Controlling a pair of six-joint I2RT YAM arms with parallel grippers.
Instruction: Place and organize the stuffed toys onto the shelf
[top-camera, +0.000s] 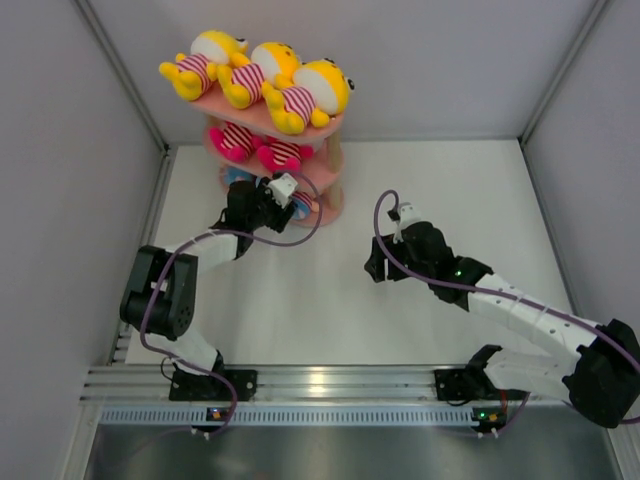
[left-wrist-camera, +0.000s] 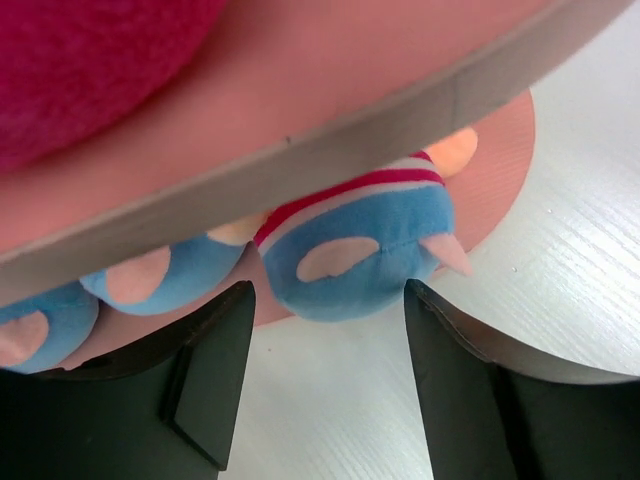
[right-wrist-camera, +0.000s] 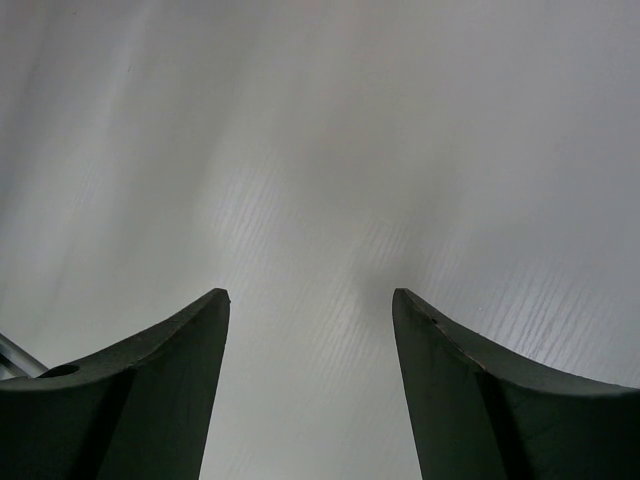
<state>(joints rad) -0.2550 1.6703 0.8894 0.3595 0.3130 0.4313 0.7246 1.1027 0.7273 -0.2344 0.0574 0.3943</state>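
Three yellow toys (top-camera: 262, 75) atop shelf (top-camera: 334, 165), pink pair (top-camera: 258, 145) mid-tier, blue-bottomed toys (left-wrist-camera: 350, 255) lowest, left hand (left-wrist-camera: 328, 290) wide, right hand (right-wrist-camera: 310, 293) wide

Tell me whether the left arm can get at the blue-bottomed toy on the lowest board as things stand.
Probably yes. The left gripper is open right in front of that toy, with a finger to each side and nothing between. The board above overhangs closely, so only a low approach looks free.

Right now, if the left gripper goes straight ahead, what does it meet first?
Probably the blue-bottomed plush toy on the shelf's lowest board, just ahead of the left gripper; depth unclear.
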